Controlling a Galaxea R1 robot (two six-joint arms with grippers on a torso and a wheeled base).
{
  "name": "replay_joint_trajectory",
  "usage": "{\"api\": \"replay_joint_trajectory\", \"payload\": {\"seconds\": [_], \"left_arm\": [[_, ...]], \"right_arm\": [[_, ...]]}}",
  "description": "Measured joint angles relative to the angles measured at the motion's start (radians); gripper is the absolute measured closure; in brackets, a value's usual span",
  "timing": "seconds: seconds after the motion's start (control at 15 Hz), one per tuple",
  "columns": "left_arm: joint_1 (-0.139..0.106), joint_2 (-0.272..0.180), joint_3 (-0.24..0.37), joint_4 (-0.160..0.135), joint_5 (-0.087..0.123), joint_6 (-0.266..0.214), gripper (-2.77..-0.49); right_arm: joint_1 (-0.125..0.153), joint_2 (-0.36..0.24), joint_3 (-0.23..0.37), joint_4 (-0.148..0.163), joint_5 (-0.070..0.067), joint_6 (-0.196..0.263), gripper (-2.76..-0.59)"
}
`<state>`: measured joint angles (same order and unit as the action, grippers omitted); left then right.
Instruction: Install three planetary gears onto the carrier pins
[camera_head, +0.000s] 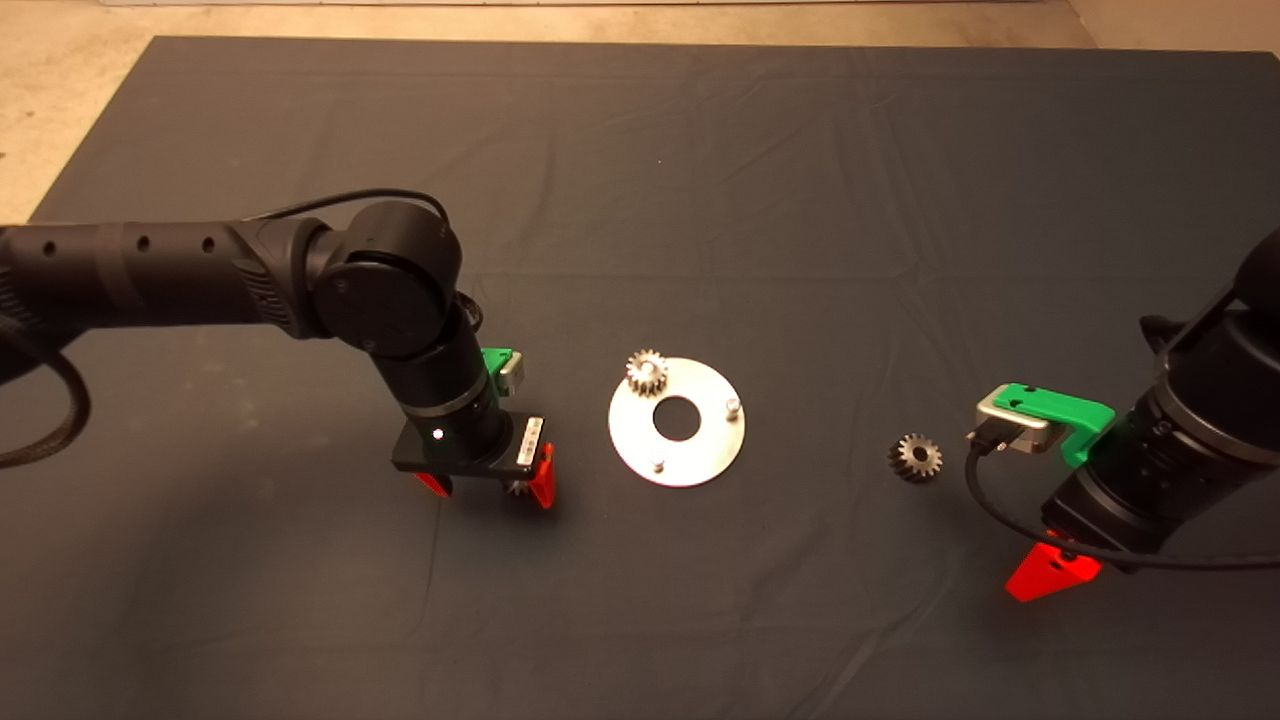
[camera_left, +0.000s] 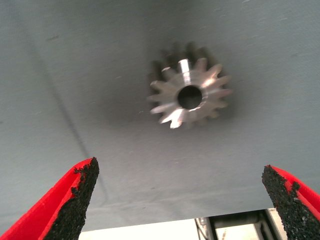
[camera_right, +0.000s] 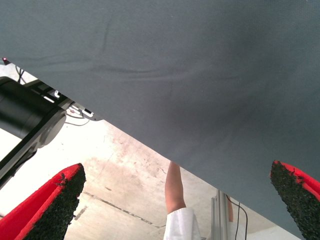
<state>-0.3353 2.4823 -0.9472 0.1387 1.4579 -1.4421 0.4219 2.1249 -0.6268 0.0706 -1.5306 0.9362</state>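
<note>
The shiny round disc (camera_head: 700, 445) lies mid-mat with its carrier pins up. One planetary gear (camera_head: 647, 372) sits on the far-left pin. Two pins are bare: one at the right (camera_head: 733, 407), one at the near side (camera_head: 657, 464). A second gear (camera_head: 915, 457) lies loose on the mat to the disc's right. A third gear (camera_left: 190, 97) lies flat on the mat left of the disc. My left gripper (camera_head: 488, 482) hovers over it, open, its fingers (camera_left: 75, 200) still above it without touching. My right gripper (camera_head: 1055, 572) waits open at the lower right, near the loose gear.
The dark mat (camera_head: 640, 200) covers the table, with pale floor beyond its far and left edges. The right wrist view looks past the mat's edge (camera_right: 150, 150) to the floor, where a person's leg (camera_right: 174, 190) and part of the robot's base (camera_right: 25, 115) show.
</note>
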Motion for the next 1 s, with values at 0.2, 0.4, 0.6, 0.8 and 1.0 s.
{"api": "replay_joint_trajectory", "payload": {"seconds": [0.2, 0.4, 0.6, 0.8, 1.0], "left_arm": [[0.006, 0.001, -0.042, 0.019, -0.027, 0.04, -2.33], [0.051, 0.01, -0.067, 0.025, -0.049, 0.064, -2.33], [0.049, 0.013, -0.068, 0.027, -0.052, 0.066, -2.33], [0.05, 0.015, -0.073, 0.042, -0.052, 0.068, -2.33], [0.05, 0.058, -0.107, 0.064, -0.049, 0.07, -2.33]], "right_arm": [[0.001, 0.0, 0.0, 0.0, 0.001, 0.0, -2.75], [0.002, 0.0, 0.002, 0.0, 0.0, 0.0, -2.75], [0.002, 0.0, 0.002, 0.0, 0.0, 0.0, -2.75], [0.002, 0.0, 0.002, 0.0, 0.0, 0.0, -2.75], [0.002, 0.0, 0.002, 0.0, 0.0, 0.0, -2.75]]}}
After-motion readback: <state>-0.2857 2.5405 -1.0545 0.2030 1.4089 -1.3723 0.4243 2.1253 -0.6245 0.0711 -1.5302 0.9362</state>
